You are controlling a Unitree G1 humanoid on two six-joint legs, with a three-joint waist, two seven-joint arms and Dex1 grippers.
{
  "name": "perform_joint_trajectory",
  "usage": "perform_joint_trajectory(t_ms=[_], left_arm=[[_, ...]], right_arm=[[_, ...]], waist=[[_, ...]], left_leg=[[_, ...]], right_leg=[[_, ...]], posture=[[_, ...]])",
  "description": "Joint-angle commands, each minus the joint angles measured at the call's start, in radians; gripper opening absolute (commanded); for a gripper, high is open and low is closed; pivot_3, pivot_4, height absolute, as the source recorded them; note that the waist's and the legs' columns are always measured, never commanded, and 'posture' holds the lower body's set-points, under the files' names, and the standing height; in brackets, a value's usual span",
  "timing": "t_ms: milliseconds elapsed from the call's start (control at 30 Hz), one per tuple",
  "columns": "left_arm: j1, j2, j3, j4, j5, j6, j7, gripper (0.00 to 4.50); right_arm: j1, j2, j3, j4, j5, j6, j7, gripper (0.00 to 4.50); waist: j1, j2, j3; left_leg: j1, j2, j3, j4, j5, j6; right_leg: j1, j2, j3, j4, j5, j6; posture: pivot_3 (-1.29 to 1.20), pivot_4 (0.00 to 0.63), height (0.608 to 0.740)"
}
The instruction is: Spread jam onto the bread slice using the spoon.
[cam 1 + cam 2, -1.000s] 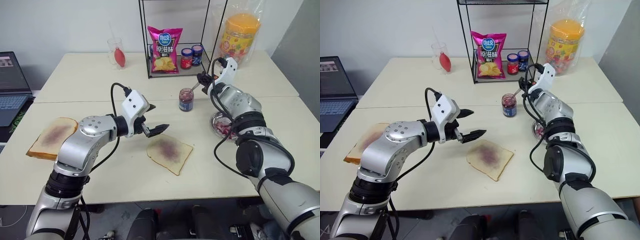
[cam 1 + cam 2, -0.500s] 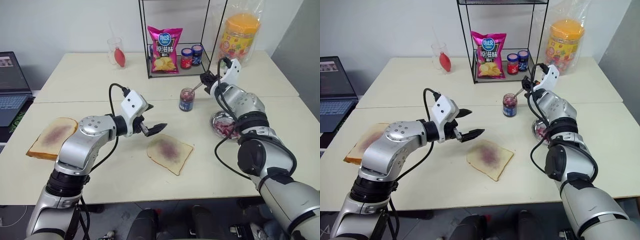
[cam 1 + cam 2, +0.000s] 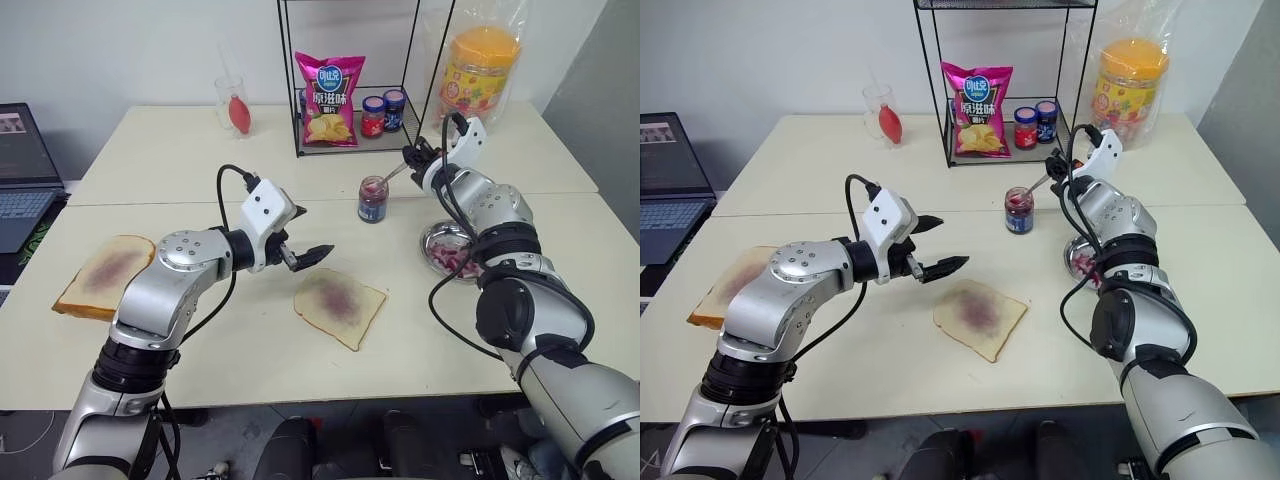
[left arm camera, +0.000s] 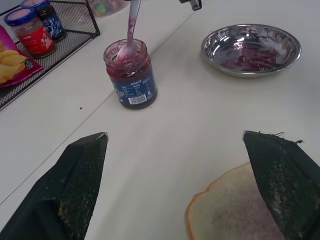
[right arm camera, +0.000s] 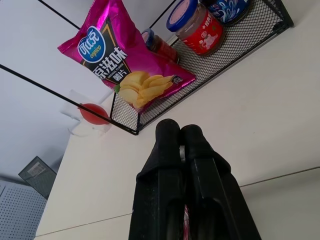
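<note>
The jam jar [image 3: 373, 198], clear glass with a blue label, stands open mid-table. The silver spoon [image 4: 131, 30] leans out of it, its bowl down in the jam. My right gripper [image 3: 411, 156] is shut on the spoon's handle end, up and to the right of the jar; its fingers [image 5: 170, 135] are pressed together. The bread slice [image 3: 340, 305], with a purple smear in its middle, lies flat in front of the jar. My left gripper [image 3: 312, 235] hovers open and holds nothing, just left of the slice and above the table.
A thicker bread stack [image 3: 105, 275] lies at the left. A jam-smeared metal bowl [image 3: 450, 250] sits right of the slice. Behind the jar stands a wire rack [image 3: 300, 150] with a chips bag and two lidded jars. A laptop [image 3: 20, 180] sits at the left edge.
My right wrist has rolled slightly with the spoon, whose bowl stays in the jar. The left arm and the bread have not moved.
</note>
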Motion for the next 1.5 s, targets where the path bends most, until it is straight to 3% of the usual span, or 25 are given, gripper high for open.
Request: perform_joint_trajectory(t_ms=[33,900,1200,1367,1500], left_arm=[[-0.020,-0.005,0.017,-0.006,0.009,-0.024,0.004,4.50],[-0.015,-0.018,0.058,-0.003,-0.007,-0.036,-0.006,4.50],[0.196,0.177,0.168,-0.124,-0.090,-0.042,-0.183,4.50],[0.329,0.226,0.259,-0.171,-0.122,-0.044,-0.201,4.50],[0.414,0.235,0.284,-0.242,-0.153,-0.041,-0.216,4.50]], right_arm=[[-0.053,-0.022,-0.017,-0.056,0.034,0.003,0.002,0.01],[-0.028,-0.051,-0.076,-0.136,0.150,0.093,-0.043,0.01],[0.130,0.066,-0.046,-0.702,0.387,0.478,-0.179,0.01],[0.306,0.172,0.006,-1.010,0.546,0.668,-0.310,0.01],[0.407,0.211,0.068,-1.152,0.605,0.714,-0.363,0.01]], waist=[[0.000,0.000,0.000],[0.000,0.000,0.000],[-0.004,0.000,0.000],[-0.001,0.000,0.000],[0.001,0.000,0.000]], left_leg=[[0.000,0.000,0.000,0.000,0.000,0.000],[0.000,0.000,0.002,0.000,0.000,0.000],[0.000,0.003,0.008,-0.003,0.000,0.000],[0.000,0.003,0.009,-0.003,0.000,0.001],[0.000,0.002,0.010,-0.003,0.000,0.001]], right_leg=[[0.000,0.000,0.000,0.000,0.000,0.000],[-0.001,0.000,0.002,0.000,0.000,0.000],[-0.005,0.000,0.008,0.000,0.000,0.000],[-0.006,0.000,0.010,0.000,0.000,0.000],[-0.006,0.000,0.011,0.000,0.000,0.000]], posture=[[0.00,0.150,0.740],[0.00,0.150,0.740],[0.00,0.150,0.740],[0.00,0.150,0.740],[0.00,0.150,0.740]])
